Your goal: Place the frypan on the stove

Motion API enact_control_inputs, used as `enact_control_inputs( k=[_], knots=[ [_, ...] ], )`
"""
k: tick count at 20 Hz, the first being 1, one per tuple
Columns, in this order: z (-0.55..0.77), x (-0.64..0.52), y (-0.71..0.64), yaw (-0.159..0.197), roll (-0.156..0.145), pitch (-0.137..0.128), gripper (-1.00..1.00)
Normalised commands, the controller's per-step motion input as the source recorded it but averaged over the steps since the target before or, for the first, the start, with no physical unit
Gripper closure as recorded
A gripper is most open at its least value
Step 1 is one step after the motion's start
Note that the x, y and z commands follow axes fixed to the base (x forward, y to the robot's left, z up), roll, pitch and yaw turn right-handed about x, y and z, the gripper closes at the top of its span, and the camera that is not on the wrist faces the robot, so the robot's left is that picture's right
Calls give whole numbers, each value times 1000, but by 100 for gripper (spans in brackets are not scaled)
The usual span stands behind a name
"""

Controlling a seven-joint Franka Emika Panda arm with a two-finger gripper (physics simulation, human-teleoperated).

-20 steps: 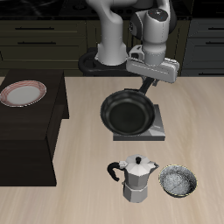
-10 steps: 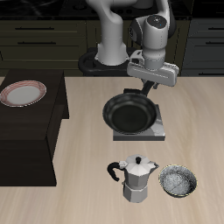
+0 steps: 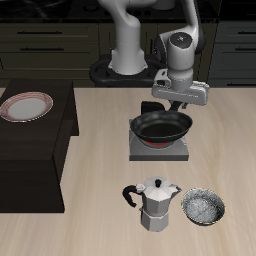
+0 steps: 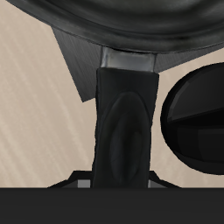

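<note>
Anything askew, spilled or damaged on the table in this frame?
Only the frypan: it sits tilted over the stove, not flat, with the gripper at its handle. The moka pot stands upright; bowl and plate look undisturbed.

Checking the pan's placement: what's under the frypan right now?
The stove: its grey plate and a sliver of red coil show beneath the frypan. The rest of the burner is covered.

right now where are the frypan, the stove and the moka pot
frypan [image 3: 161, 124], exterior view, inner base of the pan
stove [image 3: 160, 152], exterior view, front part of the grey plate
moka pot [image 3: 154, 206], exterior view, silver body
</note>
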Motion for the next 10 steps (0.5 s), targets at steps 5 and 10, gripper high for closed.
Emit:
enact_control_inputs(
  k=[5, 10],
  knots=[
    [-39, -83, 118, 53, 32, 10, -100],
    [32, -47, 73, 39, 22, -30, -100]
  ],
)
